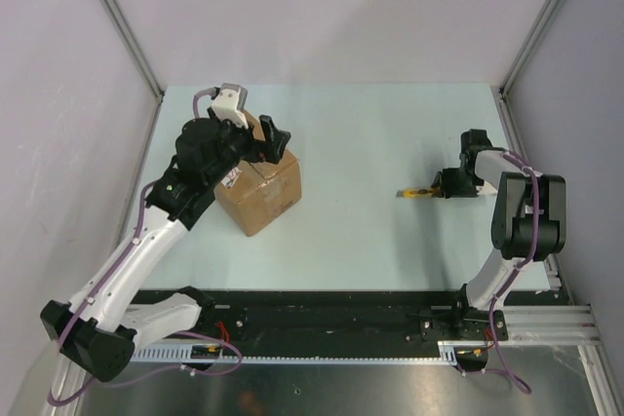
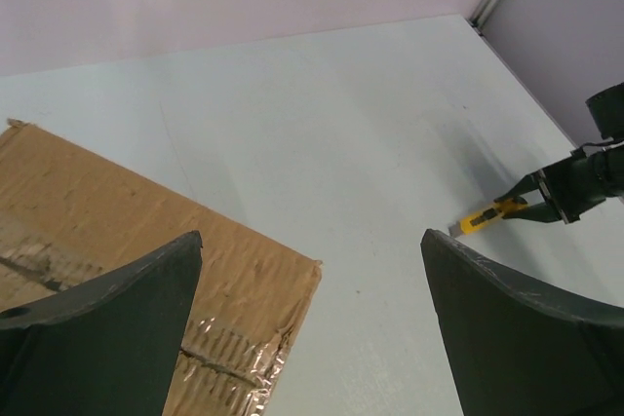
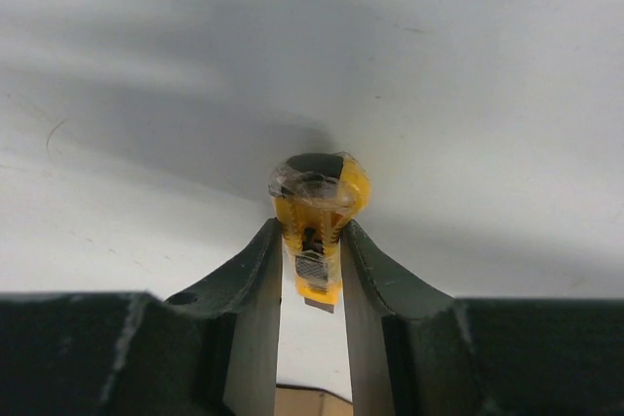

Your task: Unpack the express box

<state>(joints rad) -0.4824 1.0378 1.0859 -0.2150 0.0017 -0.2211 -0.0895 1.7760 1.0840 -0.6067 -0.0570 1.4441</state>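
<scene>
The express box (image 1: 261,192) is a brown cardboard box on the left half of the table, flaps down, with a white label on its left side. In the left wrist view its top (image 2: 117,211) shows clear tape over a seam. My left gripper (image 1: 259,138) is open just above the box's far right corner; its jaws (image 2: 310,241) stand wide apart and hold nothing. My right gripper (image 1: 444,185) is shut on a small yellow utility knife (image 1: 417,192) low over the table at the right. The knife (image 3: 317,211) sits between the fingertips, blade end pointing towards the box.
Grey walls with metal corner posts close in the pale table (image 1: 370,143) on three sides. A black rail (image 1: 341,314) with the arm bases runs along the near edge. The knife (image 2: 481,221) and right gripper (image 2: 546,192) also show in the left wrist view.
</scene>
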